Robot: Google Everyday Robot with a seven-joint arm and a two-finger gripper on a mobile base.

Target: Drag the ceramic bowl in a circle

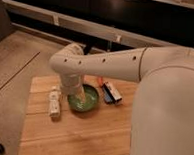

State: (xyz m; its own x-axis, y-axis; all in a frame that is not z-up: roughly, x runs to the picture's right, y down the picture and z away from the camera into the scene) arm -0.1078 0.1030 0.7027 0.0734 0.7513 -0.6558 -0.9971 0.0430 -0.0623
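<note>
The ceramic bowl (89,102) is round, shallow and glossy green and sits on the wooden table (76,135) near its middle back. My white arm reaches in from the right and bends down over the bowl. My gripper (79,98) is over the bowl's left inner side, well above it. The wrist hides part of the bowl's left rim.
A pale bottle-like object (54,101) lies left of the bowl. A dark blue packet (108,95) and a white-and-orange item (113,91) lie right of it. The arm's large white body (168,112) covers the table's right side. A window ledge (94,26) runs behind.
</note>
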